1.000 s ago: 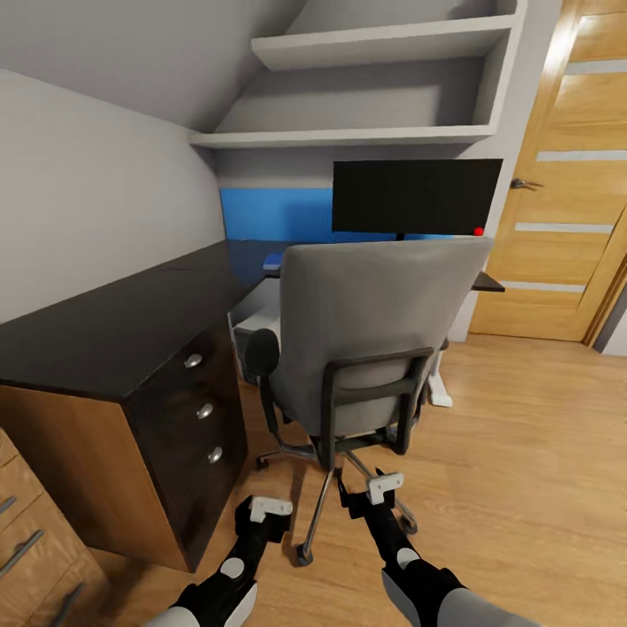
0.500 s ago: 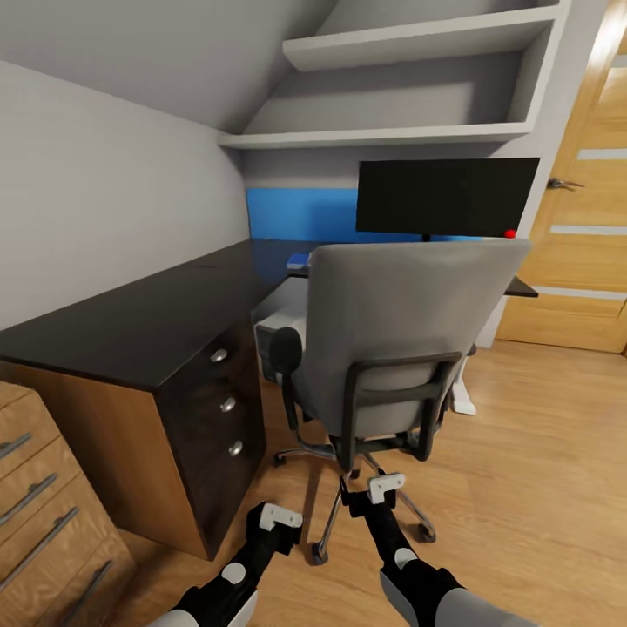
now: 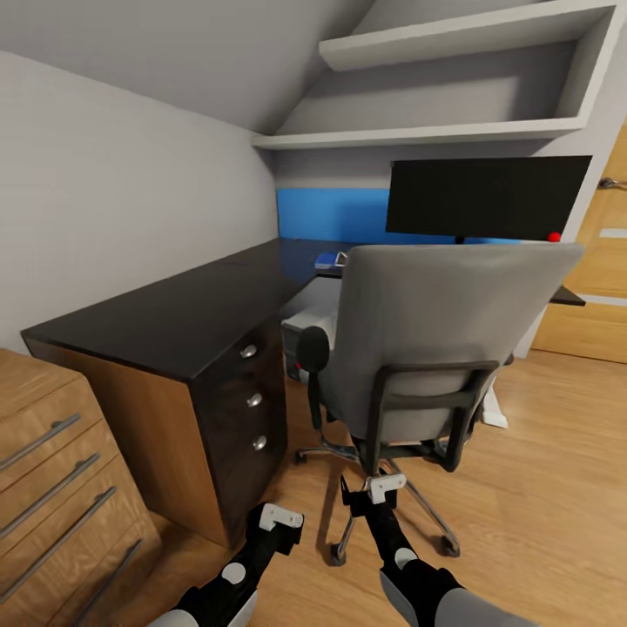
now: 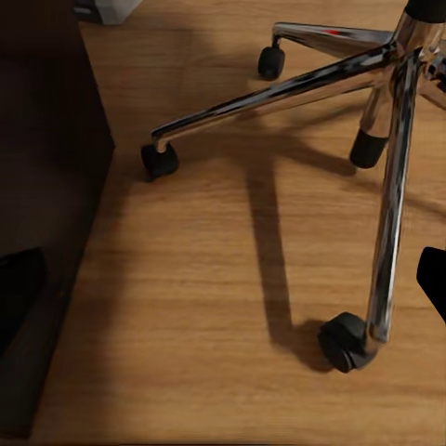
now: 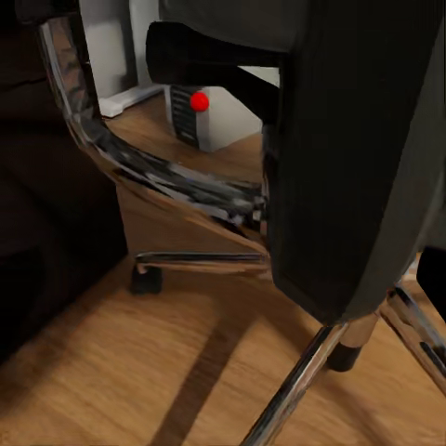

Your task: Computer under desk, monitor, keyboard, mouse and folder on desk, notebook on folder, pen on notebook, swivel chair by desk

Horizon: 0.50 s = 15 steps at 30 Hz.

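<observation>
The swivel chair stands with its grey back to me, and its chrome base is just ahead of both grippers. Behind it the monitor stands on the black desk. The computer sits under the desk, its red dot facing the right wrist camera. My left gripper and right gripper hang low over the floor, both open and empty. A small blue item lies on the desk, too small to identify. The chair back hides the folder, keyboard, mouse, notebook and pen.
A light wooden chest of drawers stands at the near left against the desk's end. Desk drawers with silver knobs face the chair. Wall shelves hang above the monitor, and a wooden door is at the right. Wood floor opens to the right.
The room has shifted right, so the camera has turned left: more of the wooden chest shows and less of the door. Chair and desk keep their relative places.
</observation>
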{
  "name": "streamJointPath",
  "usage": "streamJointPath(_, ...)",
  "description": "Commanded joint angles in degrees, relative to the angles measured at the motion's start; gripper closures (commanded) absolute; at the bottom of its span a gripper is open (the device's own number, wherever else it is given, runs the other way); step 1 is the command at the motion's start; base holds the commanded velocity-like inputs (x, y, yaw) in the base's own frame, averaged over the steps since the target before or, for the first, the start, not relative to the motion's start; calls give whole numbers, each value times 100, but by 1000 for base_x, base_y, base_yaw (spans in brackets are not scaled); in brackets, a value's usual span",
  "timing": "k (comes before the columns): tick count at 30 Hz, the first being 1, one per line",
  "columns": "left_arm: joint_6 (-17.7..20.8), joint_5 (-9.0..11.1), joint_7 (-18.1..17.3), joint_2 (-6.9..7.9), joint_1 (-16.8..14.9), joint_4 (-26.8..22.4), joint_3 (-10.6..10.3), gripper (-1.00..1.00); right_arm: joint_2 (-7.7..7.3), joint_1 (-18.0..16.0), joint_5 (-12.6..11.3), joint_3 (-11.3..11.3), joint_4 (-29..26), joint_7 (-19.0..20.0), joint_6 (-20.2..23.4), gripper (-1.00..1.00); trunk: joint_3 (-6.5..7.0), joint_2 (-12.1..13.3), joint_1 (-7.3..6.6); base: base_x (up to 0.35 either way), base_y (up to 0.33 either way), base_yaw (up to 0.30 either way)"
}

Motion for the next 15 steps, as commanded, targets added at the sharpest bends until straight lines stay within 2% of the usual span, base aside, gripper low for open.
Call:
streamJointPath(1,-21,-23,7,-2,-5,8,2,-100,1,-5,-3,98,3,-21,-10,-100,-5,-2,-1,0,0,170)
streamJointPath(11,-9,-23,7,-2,-5,8,-28,-100,3,-5,-12,95,3,-24,-10,-100,-5,-2,-1,0,-18,165)
streamJointPath(15,-8,-23,7,-2,-5,9,-32,-100,3,-3,-12,94,3,-23,-10,-100,-5,-2,-1,0,-15,78)
